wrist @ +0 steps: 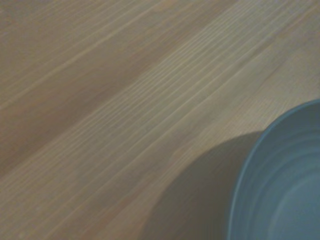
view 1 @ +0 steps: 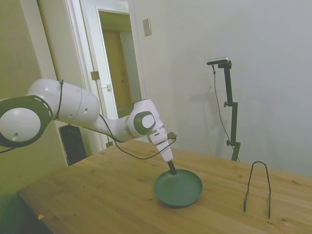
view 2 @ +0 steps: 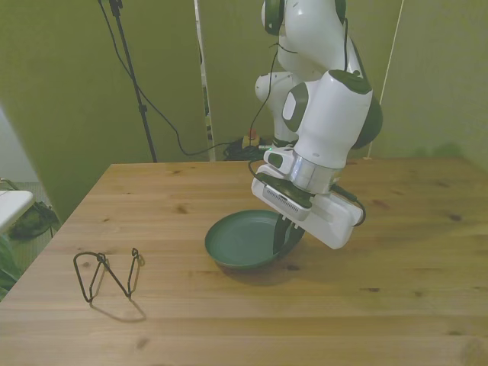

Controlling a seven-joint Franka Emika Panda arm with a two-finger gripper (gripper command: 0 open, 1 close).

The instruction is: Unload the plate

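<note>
Apparently gripper (view 2: 285, 235) gripped plate (view 2: 240, 240) rim, plate tilted on table (view 2: 152, 198), off rack (view 2: 107, 274); release left.

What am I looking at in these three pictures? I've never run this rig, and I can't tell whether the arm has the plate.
It is a white robot arm with a two-finger gripper at a wooden table. One picture is from the side, one from across the table, one from a wrist camera close to the wood. The dark green plate is off the rack and on the table, the gripper at its rim. The pictures don't show whether it grips. The thin black wire rack stands apart, toward the front view's left, with nothing in it.
</note>
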